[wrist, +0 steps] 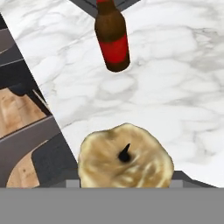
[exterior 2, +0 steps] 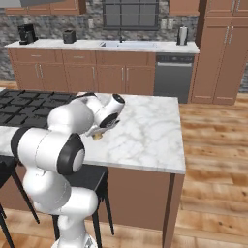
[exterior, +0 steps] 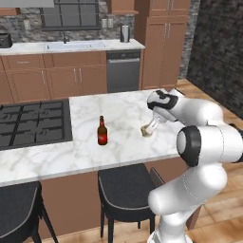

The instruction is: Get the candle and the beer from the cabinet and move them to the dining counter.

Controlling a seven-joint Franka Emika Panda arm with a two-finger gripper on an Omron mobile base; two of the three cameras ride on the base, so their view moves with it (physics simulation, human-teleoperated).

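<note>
The beer [exterior: 102,131], a dark brown bottle with a red label, stands upright on the white marble dining counter [exterior: 123,111], right of the black cooktop. My gripper [exterior: 149,129] reaches down to the counter a little to the right of the bottle and is shut on the candle [exterior: 146,132], a short gold-tan cylinder at the counter's surface. The hand view has the candle [wrist: 124,157] with its dark wick close up at the bottom and the beer [wrist: 113,41] beyond it. From the right base view, the candle [exterior 2: 99,136] peeks out under the hand [exterior 2: 99,133]. Cabinets are in view behind the island.
The gas cooktop [exterior: 33,123] fills the island's left part. Two dark stools [exterior: 124,190] stand under the near edge. Behind are the sink counter [exterior: 71,46], a dishwasher [exterior: 123,71] and tall pantry cabinets [exterior: 163,42]. Bare marble [exterior 2: 150,126] stretches right of the hand.
</note>
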